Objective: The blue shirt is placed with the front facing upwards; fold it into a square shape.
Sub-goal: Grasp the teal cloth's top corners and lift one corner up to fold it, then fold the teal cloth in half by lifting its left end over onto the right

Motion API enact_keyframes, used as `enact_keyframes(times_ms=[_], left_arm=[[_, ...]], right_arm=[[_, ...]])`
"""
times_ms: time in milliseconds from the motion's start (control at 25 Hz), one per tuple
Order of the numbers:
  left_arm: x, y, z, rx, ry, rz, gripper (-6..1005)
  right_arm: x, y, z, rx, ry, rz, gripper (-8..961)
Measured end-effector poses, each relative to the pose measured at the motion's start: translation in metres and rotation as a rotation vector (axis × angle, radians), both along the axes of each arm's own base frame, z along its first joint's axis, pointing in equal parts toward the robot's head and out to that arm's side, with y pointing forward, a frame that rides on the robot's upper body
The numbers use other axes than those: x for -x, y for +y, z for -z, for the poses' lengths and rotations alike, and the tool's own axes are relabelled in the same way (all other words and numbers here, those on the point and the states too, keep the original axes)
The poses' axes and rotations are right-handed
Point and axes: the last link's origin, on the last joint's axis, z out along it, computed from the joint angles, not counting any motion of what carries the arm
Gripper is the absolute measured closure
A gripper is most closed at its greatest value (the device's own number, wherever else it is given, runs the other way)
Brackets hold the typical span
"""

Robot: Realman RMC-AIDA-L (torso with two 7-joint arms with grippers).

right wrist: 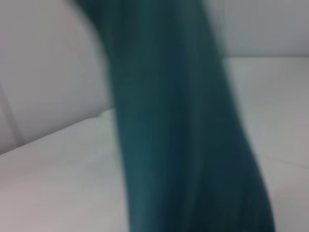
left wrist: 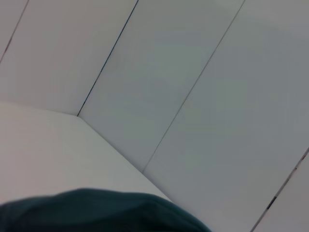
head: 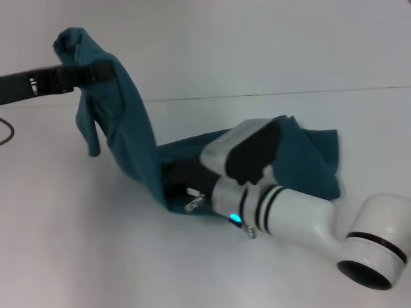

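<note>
- The blue shirt (head: 131, 138) is partly raised off the white bench (head: 77, 244). One end is drawn up at the far left of the head view; the cloth falls from there in a taut, slanted sheet to the bench surface.
- A loose flap of the raised end hangs free below the lifted point, clear of the bench.
- The remainder of the garment lies bunched on the bench at centre right, extending beyond the right arm toward the right.
- The left gripper (head: 96, 69) is at the raised end, high above the bench on the left side. Its dark fingers are pinching a gathered fold of the shirt.
- The left wrist view shows only a rounded hump of the shirt (left wrist: 96, 212) along one edge, with pale wall panels behind it.
- The right gripper (head: 186, 192) is low at the bench, at the near fold of the shirt where the slanted sheet meets the surface. Its tip sits in among the cloth; whether the fingers are spread or pressed together cannot be told.
- The right wrist view shows the shirt (right wrist: 183, 135) close up as a broad band of cloth crossing the picture, with the white bench (right wrist: 53, 183) beside it.
- No print or collar can be made out in any view.
</note>
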Motion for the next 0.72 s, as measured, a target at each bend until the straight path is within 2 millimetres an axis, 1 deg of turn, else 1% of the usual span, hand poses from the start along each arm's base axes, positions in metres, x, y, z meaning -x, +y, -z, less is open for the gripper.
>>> enact_keyframes(times_ms=[120, 200, 280, 360, 400, 480, 520, 560, 600, 680, 720], left_arm=[[0.001, 0.001, -0.001, -0.01, -0.002, -0.003, 937], [-0.001, 0.003, -0.001, -0.012, -0.001, 0.003, 937], [-0.005, 0.004, 0.001, -0.007, -0.002, 0.014, 937], [-0.01, 0.006, 0.004, -0.001, -0.005, 0.025, 937], [-0.011, 0.006, 0.005, 0.003, -0.007, 0.026, 937], [-0.01, 0.006, 0.008, 0.011, -0.013, 0.022, 937], [-0.009, 0.005, 0.009, 0.017, -0.016, 0.018, 937], [-0.008, 0.005, 0.01, 0.021, -0.017, 0.016, 937], [-0.007, 0.004, 0.011, 0.025, -0.017, 0.015, 937], [-0.008, 0.003, 0.015, 0.037, -0.012, 0.021, 936], [-0.009, 0.003, 0.018, 0.046, -0.008, 0.026, 936]], right_arm=[[0.015, -0.003, 0.008, 0.054, -0.023, -0.041, 953], [0.019, -0.004, 0.012, 0.077, -0.039, -0.059, 954], [0.021, -0.004, 0.013, 0.084, -0.044, -0.063, 954], [0.017, -0.004, 0.012, 0.078, -0.039, -0.044, 954], [0.012, -0.003, 0.009, 0.066, -0.033, -0.022, 954], [-0.002, 0.002, -0.002, 0.012, 0.011, 0.034, 954], [-0.014, 0.004, -0.013, -0.045, 0.067, 0.076, 954], [-0.019, 0.005, -0.019, -0.078, 0.102, 0.092, 954], [-0.029, 0.007, -0.029, -0.13, 0.142, 0.125, 954], [-0.056, 0.012, -0.057, -0.264, 0.215, 0.2, 953], [-0.067, 0.015, -0.067, -0.314, 0.232, 0.227, 953]])
